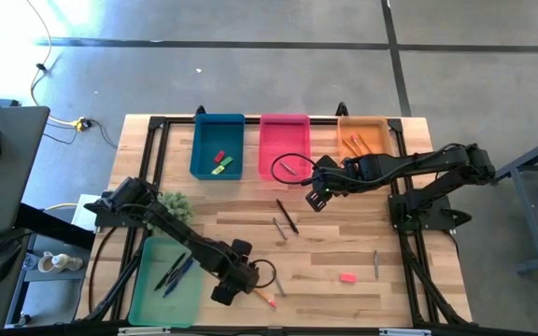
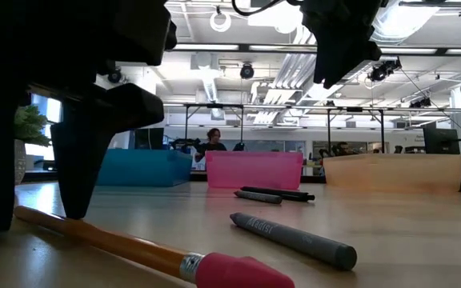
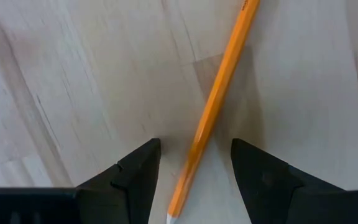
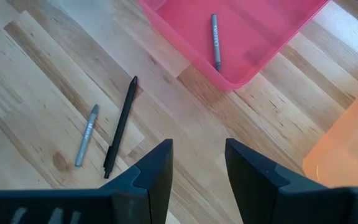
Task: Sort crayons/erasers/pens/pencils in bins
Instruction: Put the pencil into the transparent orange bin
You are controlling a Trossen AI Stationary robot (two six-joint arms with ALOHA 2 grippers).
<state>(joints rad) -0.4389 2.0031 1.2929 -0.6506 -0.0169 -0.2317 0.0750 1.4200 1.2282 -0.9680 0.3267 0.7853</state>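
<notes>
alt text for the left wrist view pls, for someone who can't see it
An orange pencil lies diagonally on the pale wooden table, its sharpened tip sitting between the two dark open fingers of the left gripper. The fingers straddle the pencil without touching it, and nothing else is in the picture.
</notes>
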